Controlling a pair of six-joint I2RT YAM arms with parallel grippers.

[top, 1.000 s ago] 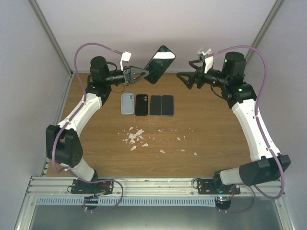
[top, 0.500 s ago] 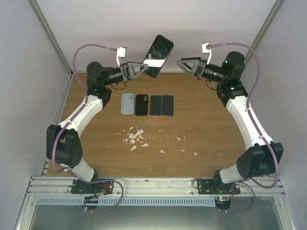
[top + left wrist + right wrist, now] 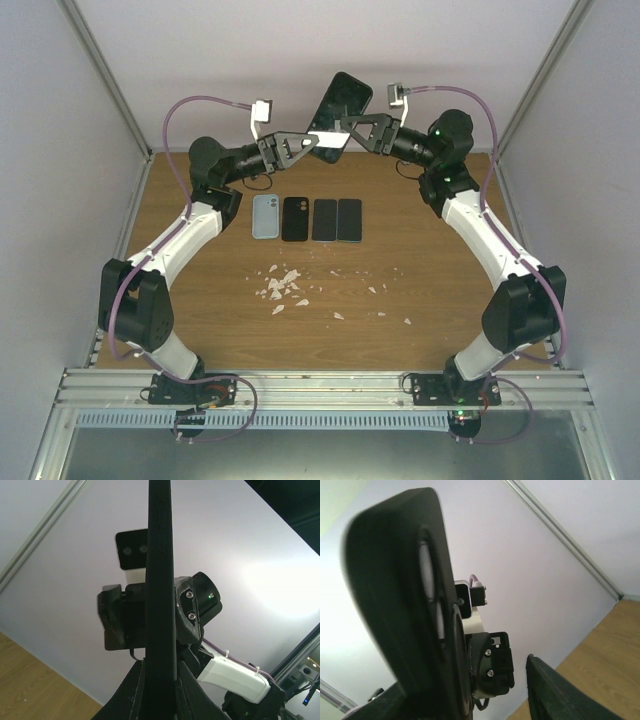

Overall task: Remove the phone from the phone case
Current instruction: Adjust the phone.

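Top external view shows a brown wood-grain table closed in by pale lilac-grey walls, with slanted aluminium posts at the far corners and a ribbed metal rail along the near edge where both arms are bolted. A row of four handsets lies flat on the table, side by side: a light blue one at the left end, then a black one, then two dark ones. Nearer the arm bases than this row, a loose scatter of white scraps lies on the wood, thinning out towards the right. Beyond the row, lifted clear of the table and seen against the back wall, the phone is tilted with its glossy screen catching light. The left end effector is clamped on its lower end; the left wrist view shows the phone edge-on and upright, pinched between the two fingers. The right end effector reaches in from the other side, also above and beyond the row, its tips at the phone's right edge. In the right wrist view the black phone case fills the left of the picture, back towards the camera and lens rings showing, while one right finger stands apart from it with wall visible between, so those jaws are spread; whether the other finger touches the case cannot be told.
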